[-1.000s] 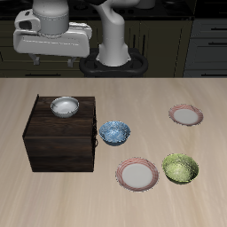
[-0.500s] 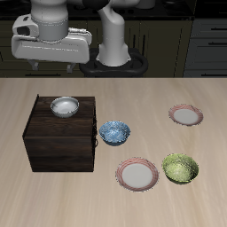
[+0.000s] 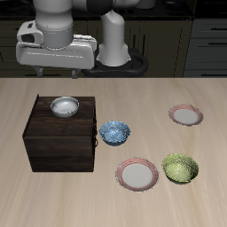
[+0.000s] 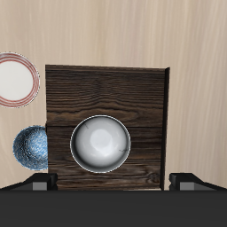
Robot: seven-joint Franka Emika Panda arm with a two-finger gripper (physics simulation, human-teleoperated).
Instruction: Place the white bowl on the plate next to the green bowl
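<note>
The white bowl (image 3: 64, 107) sat on top of a dark wooden box (image 3: 60, 142), close to the box's back edge, and nothing touched it. The box stood on the table (image 3: 35, 199) toward the robot's right edge, about midway between front and back. The gripper (image 3: 56, 73) hung in the air above and behind the bowl, well apart from it; in the wrist view the bowl (image 4: 100, 143) was seen almost directly below, and the two fingertips (image 4: 43, 180) stood wide apart with nothing between them. The plate (image 3: 137, 173) with the pale centre lay near the table's front edge, and the green bowl (image 3: 181, 168) stood just beside it, on the side away from the box. A blue-patterned bowl (image 3: 114, 132) stood between the box and that plate. A second plate (image 3: 186, 114) lay farther back, behind the green bowl.
</note>
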